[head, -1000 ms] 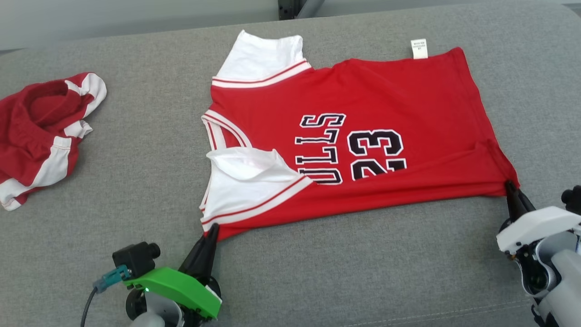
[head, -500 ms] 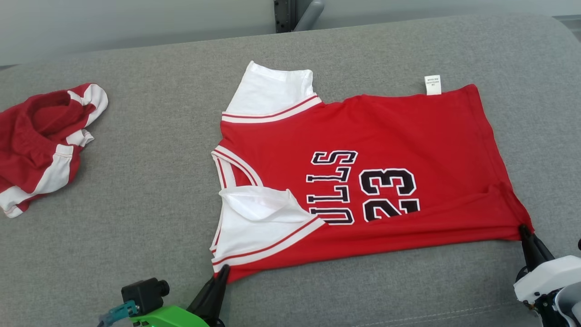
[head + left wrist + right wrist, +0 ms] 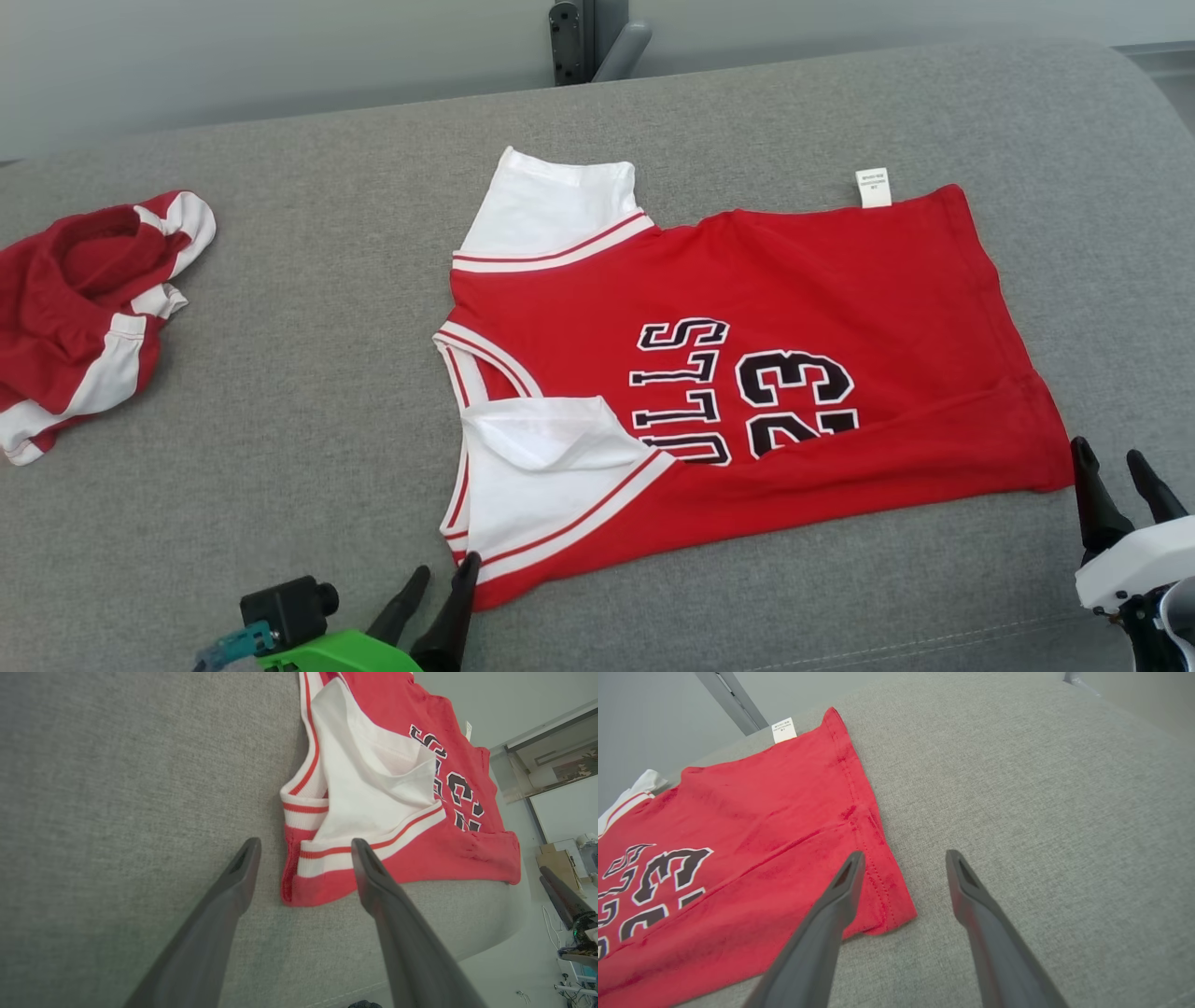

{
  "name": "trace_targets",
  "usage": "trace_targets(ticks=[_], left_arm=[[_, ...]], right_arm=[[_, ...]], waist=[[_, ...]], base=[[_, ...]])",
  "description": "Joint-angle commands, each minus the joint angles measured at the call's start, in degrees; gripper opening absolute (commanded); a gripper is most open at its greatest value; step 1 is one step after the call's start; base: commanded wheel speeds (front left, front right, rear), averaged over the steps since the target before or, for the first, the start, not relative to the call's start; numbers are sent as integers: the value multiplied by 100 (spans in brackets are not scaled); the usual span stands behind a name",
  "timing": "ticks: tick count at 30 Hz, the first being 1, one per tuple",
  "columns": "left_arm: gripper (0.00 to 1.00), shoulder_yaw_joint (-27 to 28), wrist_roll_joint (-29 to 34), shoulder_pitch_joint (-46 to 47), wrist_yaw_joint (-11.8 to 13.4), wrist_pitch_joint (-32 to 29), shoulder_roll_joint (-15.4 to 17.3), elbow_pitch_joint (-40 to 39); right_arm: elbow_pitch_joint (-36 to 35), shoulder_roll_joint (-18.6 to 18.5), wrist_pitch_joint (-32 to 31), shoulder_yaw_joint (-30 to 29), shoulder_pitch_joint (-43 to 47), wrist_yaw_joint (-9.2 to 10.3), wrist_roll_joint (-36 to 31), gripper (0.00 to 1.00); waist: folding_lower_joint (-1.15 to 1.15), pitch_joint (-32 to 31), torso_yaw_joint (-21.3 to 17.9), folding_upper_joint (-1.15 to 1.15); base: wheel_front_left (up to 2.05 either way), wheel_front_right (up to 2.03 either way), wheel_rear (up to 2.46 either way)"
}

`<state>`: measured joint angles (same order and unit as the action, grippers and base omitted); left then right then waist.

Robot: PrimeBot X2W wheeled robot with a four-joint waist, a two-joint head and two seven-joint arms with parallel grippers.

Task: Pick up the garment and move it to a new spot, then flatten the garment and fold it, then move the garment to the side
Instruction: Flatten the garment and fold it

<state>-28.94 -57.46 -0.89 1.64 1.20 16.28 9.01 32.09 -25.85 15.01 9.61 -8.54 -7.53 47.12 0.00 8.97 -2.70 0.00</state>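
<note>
Garment (image 3: pixel 794 280) beside left tool (image 3: pixel 448 565), right tool (image 3: pixel 1106 451)

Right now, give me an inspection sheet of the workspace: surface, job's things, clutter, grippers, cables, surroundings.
Surface: grey cushion.
Job's things: red jersey spread out, near edge folded over the lettering.
Clutter: crumpled red and white garment at far left.
Grippers: left gripper open at the jersey's near left corner; right gripper open beside its near right corner.
Cables: cable with teal plug by the left wrist camera.
Surroundings: grey wall and metal post behind.
</note>
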Motion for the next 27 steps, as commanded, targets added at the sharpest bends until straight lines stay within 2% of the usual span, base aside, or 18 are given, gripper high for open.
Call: trace_targets(ticks=[1,6,11,17,22,27], left_arm=[[100,74,-67,-58,42,63,46,-83],[100,324,-26,218,164,192,137,-401],[100,420,199,983,232,-28,337,-529],[100,331,536,2564,193,-710,596,-182],[100,232,625,3725,56,-1320,632,220],[100,115,585,4944,-73,-2054,602,948]], right_arm=[[-104,12,18,-90,71,9,-166,100],[-649,199,16,-416,141,9,-747,100],[-1138,499,15,-528,51,9,-1283,100],[-1350,866,15,-542,-174,9,-1694,100],[-1393,995,16,-429,-402,9,-1821,100],[-1432,1067,16,-301,-689,9,-1870,100]], waist=[[0,-38,-32,0],[0,-67,-108,0],[0,57,-183,0],[0,386,-304,0],[0,672,-434,0],[0,1012,-641,0]], base=[[0,0,0],[0,0,0],[0,0,0],[0,0,0],[0,0,0],[0,0,0]])
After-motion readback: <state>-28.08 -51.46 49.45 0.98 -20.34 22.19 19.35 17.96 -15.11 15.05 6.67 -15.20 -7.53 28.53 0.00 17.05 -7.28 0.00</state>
